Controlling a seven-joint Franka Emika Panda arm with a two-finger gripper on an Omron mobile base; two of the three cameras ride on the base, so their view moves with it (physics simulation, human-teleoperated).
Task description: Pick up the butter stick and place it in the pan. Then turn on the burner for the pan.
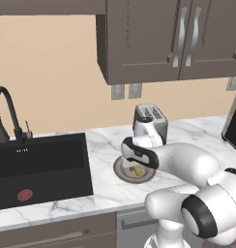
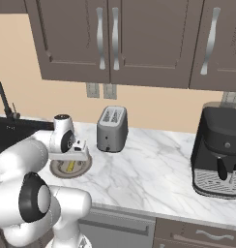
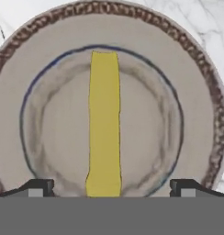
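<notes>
The butter stick [image 3: 104, 124] is lying flat in the middle of the tan plate [image 3: 196, 92], and the plate is resting on the marble surface [image 2: 154, 169] just in front of the toaster [image 2: 112, 128], a little to its sink side. The gripper [image 3: 111, 189] is hovering straight above the plate with its jaws standing wide and holding nothing. In the hand view the two finger tips [image 3: 36, 187] are sitting on either side of the yellow bar, well apart from it, and the bar is running lengthwise between them.

The stick is looking small and thin, so it is probably light. Butter is soft and a little greasy, so I judge that a hard squeeze may dent it and a weak one may let it slip. The best place to take hold seems to be across the narrow width, near the middle of its length, with the tips coming down low to the plate so that the long sides are caught evenly.
</notes>
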